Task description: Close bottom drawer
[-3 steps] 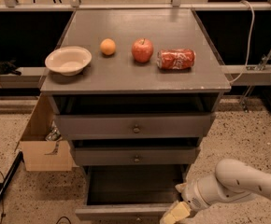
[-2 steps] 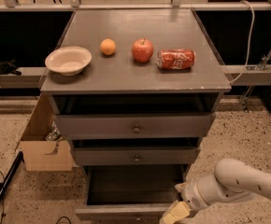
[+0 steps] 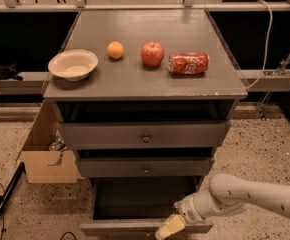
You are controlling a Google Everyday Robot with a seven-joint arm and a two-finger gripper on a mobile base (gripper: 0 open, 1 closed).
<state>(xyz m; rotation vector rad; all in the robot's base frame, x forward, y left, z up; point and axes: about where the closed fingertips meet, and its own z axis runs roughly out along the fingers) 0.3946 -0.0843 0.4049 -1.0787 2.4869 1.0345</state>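
While the bottom drawer [image 3: 135,228] stands pulled well out at the foot of the cabinet [image 3: 225,91], its dark interior exposed, the gripper [image 3: 170,226] sits at the upper edge of the front panel, right of centre. The jaws are fully open, with a gap between them. The knob of this drawer shows near the bottom edge of the frame.

Procedure, as judged: place the gripper flat on the outer face of the panel, near its middle where possible, and push straight toward the cabinet. An off-centre push is likely to skew the drawer in its guides and jam it. Keep the gripper below the panel's top edge so that it does not drop into the cavity.

The middle drawer [image 3: 145,167] and the top drawer [image 3: 144,134] each stand slightly proud; keep the forearm clear of both. On the cabinet top rest a bowl [image 3: 73,64], an orange [image 3: 115,50], an apple [image 3: 152,53] and a crushed can [image 3: 188,63], lying on its side; a hard slam may roll them. A cardboard box [image 3: 42,154] stands beside the cabinet's left flank, outside the push path.
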